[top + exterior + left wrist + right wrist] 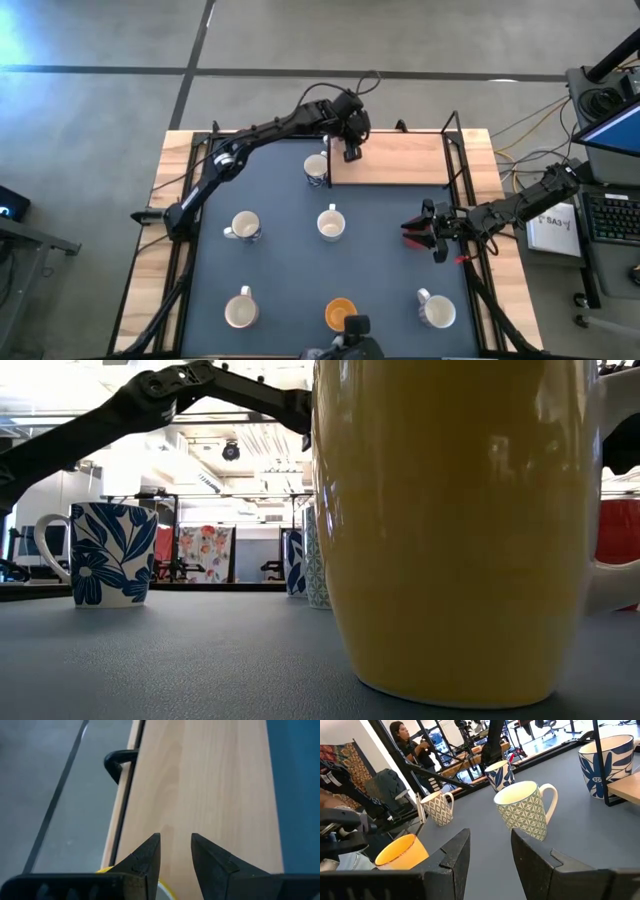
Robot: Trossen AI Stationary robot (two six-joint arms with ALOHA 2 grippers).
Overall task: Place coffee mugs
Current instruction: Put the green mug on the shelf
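Note:
Several mugs stand upright on the dark blue mat. A blue-flowered mug (316, 168) stands beside the wooden board's left end. Two patterned mugs (245, 227) (331, 223) stand mid-table. A pale mug (240, 310), the orange mug (340, 312) and a white mug (436, 310) stand along the near edge. My left gripper (352, 150) (175, 852) is open and empty over the left end of the wooden board (215, 785). My right gripper (425, 235) (490, 850) is open and empty at the table's right. It points toward the green-patterned mug (522, 810).
The wooden board (395, 158) lies along the far edge, between black frame posts (452, 130). A black clamp (117, 762) grips its far side. The orange mug (450, 530) fills the low view. A red shape (413, 237) beside the right gripper cannot be identified. A person (412, 747) sits beyond the table.

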